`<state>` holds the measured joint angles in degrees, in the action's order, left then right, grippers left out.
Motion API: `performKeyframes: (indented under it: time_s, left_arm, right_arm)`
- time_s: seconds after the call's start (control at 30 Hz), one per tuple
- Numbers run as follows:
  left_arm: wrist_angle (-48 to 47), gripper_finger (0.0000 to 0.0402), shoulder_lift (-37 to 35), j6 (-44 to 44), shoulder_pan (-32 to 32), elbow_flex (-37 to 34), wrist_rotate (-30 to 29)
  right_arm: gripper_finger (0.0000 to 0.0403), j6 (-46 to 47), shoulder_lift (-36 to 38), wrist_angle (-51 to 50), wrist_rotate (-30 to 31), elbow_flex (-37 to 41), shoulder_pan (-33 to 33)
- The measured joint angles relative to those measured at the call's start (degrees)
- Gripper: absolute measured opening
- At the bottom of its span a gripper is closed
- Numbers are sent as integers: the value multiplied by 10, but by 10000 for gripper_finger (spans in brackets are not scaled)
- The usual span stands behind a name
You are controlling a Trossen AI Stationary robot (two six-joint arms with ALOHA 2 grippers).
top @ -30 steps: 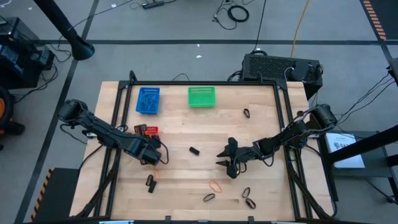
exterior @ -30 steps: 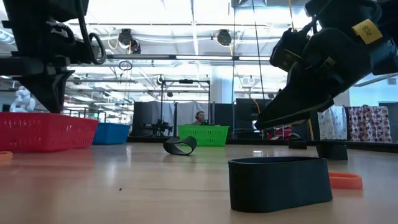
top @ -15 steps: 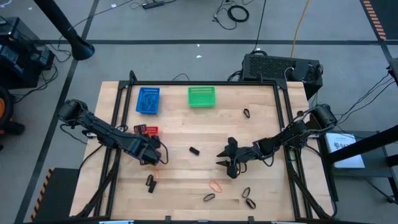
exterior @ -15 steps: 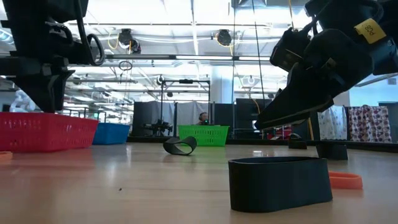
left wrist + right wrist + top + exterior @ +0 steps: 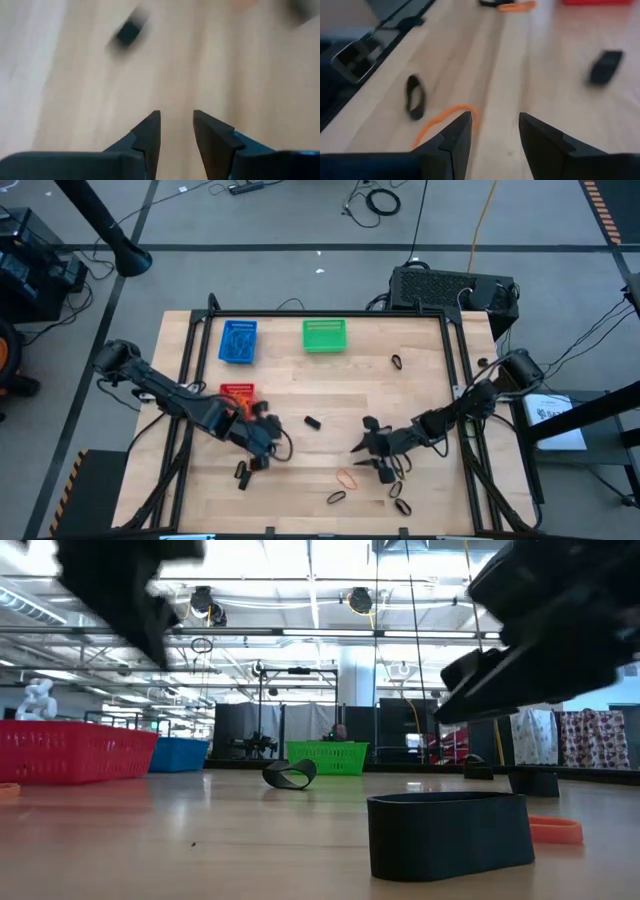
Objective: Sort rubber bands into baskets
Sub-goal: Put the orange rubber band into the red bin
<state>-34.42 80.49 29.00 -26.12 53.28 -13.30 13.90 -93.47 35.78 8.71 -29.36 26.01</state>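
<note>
**Right gripper nearest the orange band**

Right gripper (image 5: 372,457), jaws apart and empty, hovers near the table's (image 5: 430,400) front edge; the orange rubber band (image 5: 346,478) lies just ahead of it (long axis roughly crosswise). Left gripper (image 5: 266,448), also apart, is farther.

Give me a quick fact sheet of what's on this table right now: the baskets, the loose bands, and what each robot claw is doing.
baskets: blue basket and green basket at the far edge; red basket nearer the left arm
loose bands: black band mid-table; orange band and black band near the front edge
left gripper: open, empty, over bare wood
right gripper: open, empty, above the orange band
table: light wood
</note>
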Motion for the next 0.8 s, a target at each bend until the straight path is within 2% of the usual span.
performKeyframes:
  time_s: [0.13,0.3,0.47,0.57,0.67,0.8]
  left_arm:
    - [194,122,12,-99,-24,-12,-3]
    - [369,122,60,-188,-50,-40,-6]
    - [481,122,150,-221,-55,-43,-51]
    - [560,122,210,-241,-53,-42,-59]
    - [598,122,255,-251,-53,-43,-58]
    - [598,122,272,-248,-54,-42,-56]
  right_arm:
    - [157,-51,-19,28,1,0,20]
    - [157,-91,-75,55,2,-17,26]
    - [157,-107,-140,57,2,-68,20]
    - [157,-115,-165,55,2,-100,17]
    - [157,-118,-173,18,1,-124,18]
    - [157,-116,-170,-67,1,-147,17]
